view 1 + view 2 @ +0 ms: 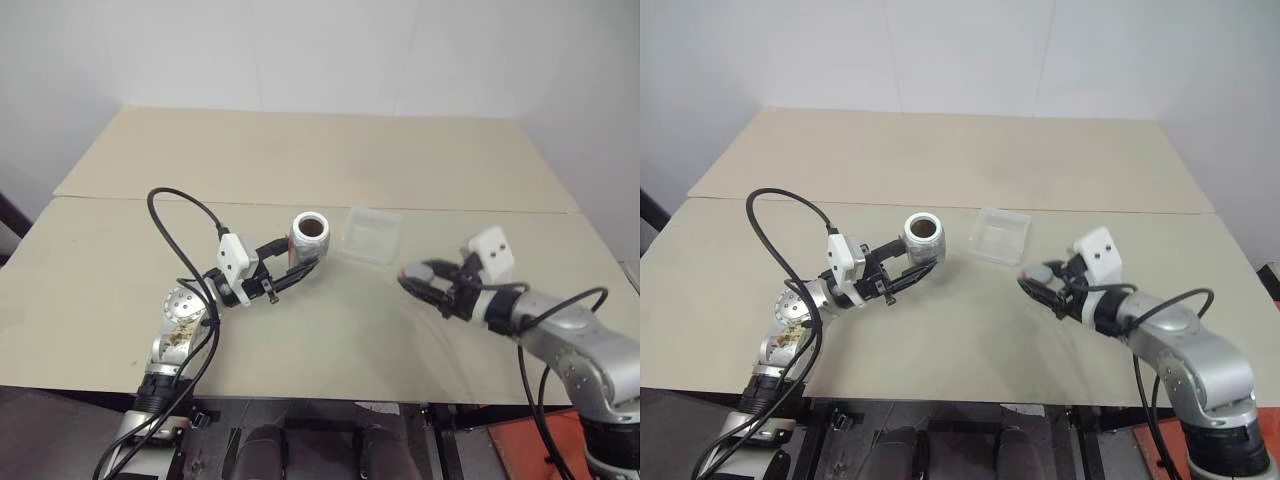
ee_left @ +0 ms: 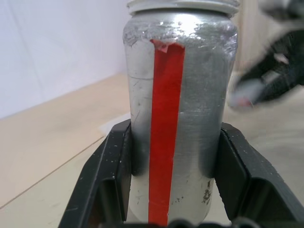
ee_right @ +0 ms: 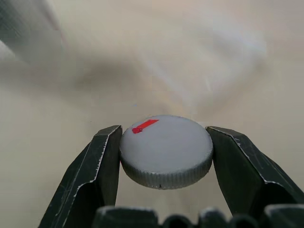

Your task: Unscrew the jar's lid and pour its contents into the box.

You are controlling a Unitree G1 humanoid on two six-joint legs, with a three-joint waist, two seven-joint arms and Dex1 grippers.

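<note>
My left gripper (image 1: pixel 300 268) is clamped on the jar (image 1: pixel 309 238) — mouth open, lifted off the table (image 1: pixel 120 270). My right gripper (image 3: pixel 164 152) pinches the lid (image 3: pixel 165 150) by its ribbed edge, low over the table. Between them, a little farther back, sits the box (image 1: pixel 368 236).

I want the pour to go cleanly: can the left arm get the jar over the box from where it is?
Probably yes. The left gripper holds the open jar just beside the box, with bare table between them. The right gripper, holding the lid, sits off to the side, out of the way.
</note>
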